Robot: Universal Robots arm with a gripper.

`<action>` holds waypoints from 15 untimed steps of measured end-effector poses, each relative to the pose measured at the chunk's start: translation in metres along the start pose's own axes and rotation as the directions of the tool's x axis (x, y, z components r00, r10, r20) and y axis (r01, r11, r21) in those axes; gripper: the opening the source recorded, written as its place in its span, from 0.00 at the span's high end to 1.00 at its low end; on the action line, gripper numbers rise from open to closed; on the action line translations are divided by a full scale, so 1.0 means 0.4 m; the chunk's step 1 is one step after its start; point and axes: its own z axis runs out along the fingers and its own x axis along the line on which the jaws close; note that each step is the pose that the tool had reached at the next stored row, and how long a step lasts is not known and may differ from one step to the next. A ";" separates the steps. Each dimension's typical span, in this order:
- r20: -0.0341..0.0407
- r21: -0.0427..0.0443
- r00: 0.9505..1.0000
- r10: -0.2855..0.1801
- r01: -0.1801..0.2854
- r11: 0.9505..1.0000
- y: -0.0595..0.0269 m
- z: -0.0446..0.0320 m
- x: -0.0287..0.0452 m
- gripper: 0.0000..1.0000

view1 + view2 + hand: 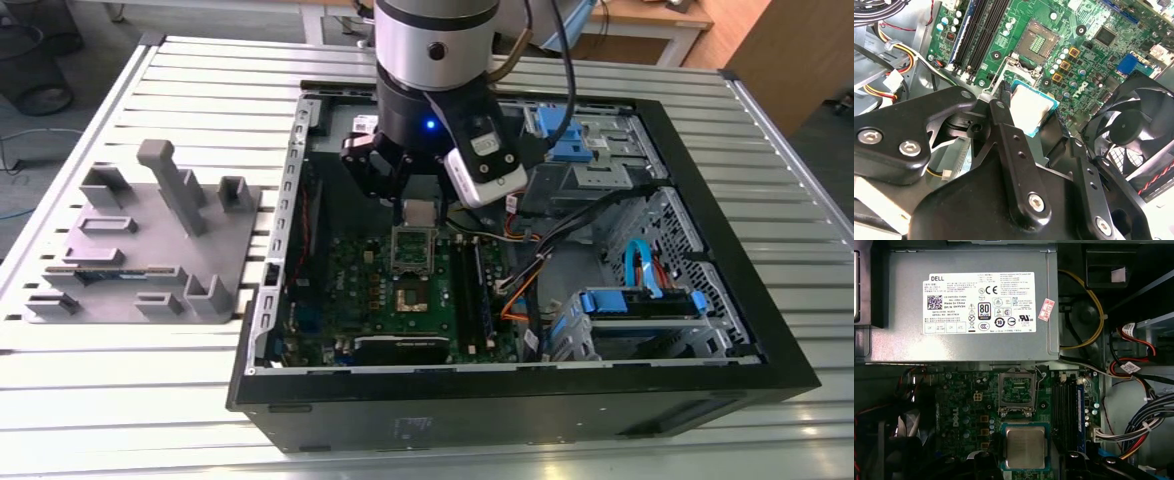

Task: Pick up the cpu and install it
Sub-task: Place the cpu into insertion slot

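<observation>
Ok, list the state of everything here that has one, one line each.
cpu, gripped by its edges above the motherboard, not yet seated.
gripper, shut on the cpu.
socket, uncovered and empty.
computer case, side panel off, inside exposed.

place: robotics lab or workshop | exterior view: slatted aluminium bench [174, 60] | open computer case [534, 400] on it, centre | grey fixture tray [160, 235] at 9 o'clock | wooden desk [654, 15] at 12 o'clock
</observation>
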 end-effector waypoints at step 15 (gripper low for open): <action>0.000 0.002 1.000 0.000 0.000 1.000 -0.005 0.036 0.001 0.53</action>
